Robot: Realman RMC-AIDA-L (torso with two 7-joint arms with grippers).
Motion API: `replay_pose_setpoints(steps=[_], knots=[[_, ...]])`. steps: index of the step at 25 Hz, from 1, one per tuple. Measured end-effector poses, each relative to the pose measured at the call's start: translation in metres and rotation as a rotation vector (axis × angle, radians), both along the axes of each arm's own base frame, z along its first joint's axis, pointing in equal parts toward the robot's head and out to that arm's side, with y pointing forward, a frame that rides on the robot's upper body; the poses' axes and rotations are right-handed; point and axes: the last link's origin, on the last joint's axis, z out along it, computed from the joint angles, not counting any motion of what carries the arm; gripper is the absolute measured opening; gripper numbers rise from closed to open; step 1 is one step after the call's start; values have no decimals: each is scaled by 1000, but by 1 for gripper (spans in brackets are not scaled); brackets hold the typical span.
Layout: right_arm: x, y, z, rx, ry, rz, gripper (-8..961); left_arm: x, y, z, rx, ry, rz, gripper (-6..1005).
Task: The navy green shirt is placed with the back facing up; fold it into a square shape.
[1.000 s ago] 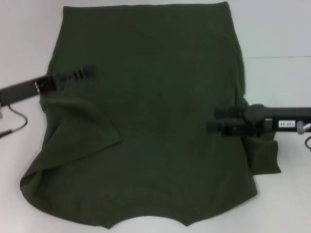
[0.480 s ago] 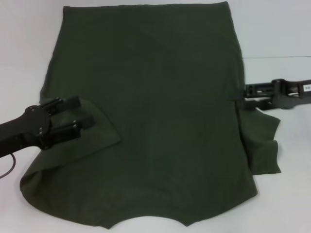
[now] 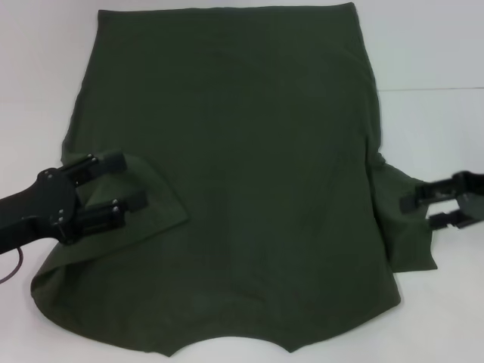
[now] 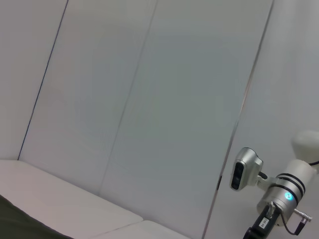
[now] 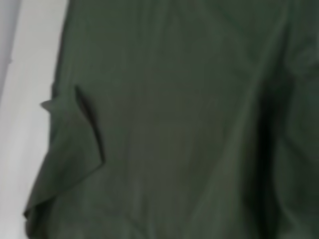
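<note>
Here the large dark olive-green short-sleeved cotton shirt (image 3: 234,174) lies spread over the white bench (image 3: 431,53), plain side up, with its straight hem at the far edge and the curved neckline at the near edge of the head view. The sleeve on the robot's left is folded inward onto the body of the shirt, making a triangular flap; the sleeve on the right still sticks out sideways past the body, rumpled.

The black left hand (image 3: 130,183) hovers over that folded sleeve flap, its two fingers spread wide apart and pointing toward the middle of the shirt, with nothing between them. The black right hand (image 3: 417,209) sits at the outer edge of the right sleeve, fingers also parted and aimed inward at the cloth; whether they touch the fabric cannot be told.

The right wrist view shows only green cloth and a strip of bench. The left wrist view shows pale wall panels (image 4: 149,99) and the other arm's wrist (image 4: 279,199).
</note>
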Motion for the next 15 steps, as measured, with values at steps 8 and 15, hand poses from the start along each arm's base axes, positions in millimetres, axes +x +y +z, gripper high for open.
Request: replay_pose_setpoints(steps=[8, 15], knots=[[20, -1, 5, 39, -79, -34, 863, -1, 1, -3, 5, 23, -4, 891], [21, 2, 2, 43, -112, -18, 860, 1, 3, -4, 9, 23, -5, 892]])
